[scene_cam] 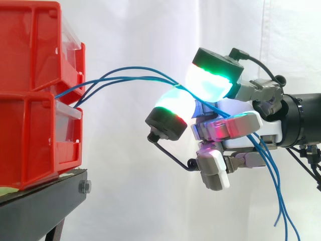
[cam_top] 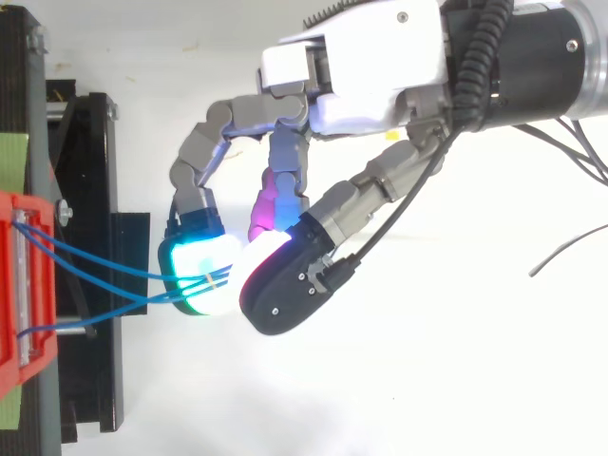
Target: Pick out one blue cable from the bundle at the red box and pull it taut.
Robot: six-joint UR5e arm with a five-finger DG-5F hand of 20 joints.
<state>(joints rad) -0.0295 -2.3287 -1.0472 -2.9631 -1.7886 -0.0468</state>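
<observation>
**First onlooker:** Where are the cables right now?

**Second onlooker:** Three thin blue cables come out of the gap between two stacked red plastic storage bins at the left. The bins sit on a black metal stand. The cables arc rightward through open air to the robot hand, which is well apart from the bins, before a white curtain.

**First onlooker:** And the hand's hold?

**Second onlooker:** Two thick glowing fingertips are brought together with the strands running between them. The upper one is green and cyan, the lower one cyan with a red edge. Seen from above, the strands converge at that same spot. I read it as a pinch on the bundle, but I cannot tell whether it clamps one strand or all three. The other fingers are bent loosely below, one of them curled over the cables. Past the pinch the cables hang slack toward the lower right.

**First onlooker:** So how is this step done well?

**Second onlooker:** In my judgement, separating comes first. The strands sag in curves, so nothing is taut yet. The pads should end up on one strand only, with the rest slipping free. Then the hand should draw slowly, straight away from the bins, along the cable's own line. With too loose a pinch the thin cable would slide through. A sideways pull could drag it across a bin edge.
</observation>
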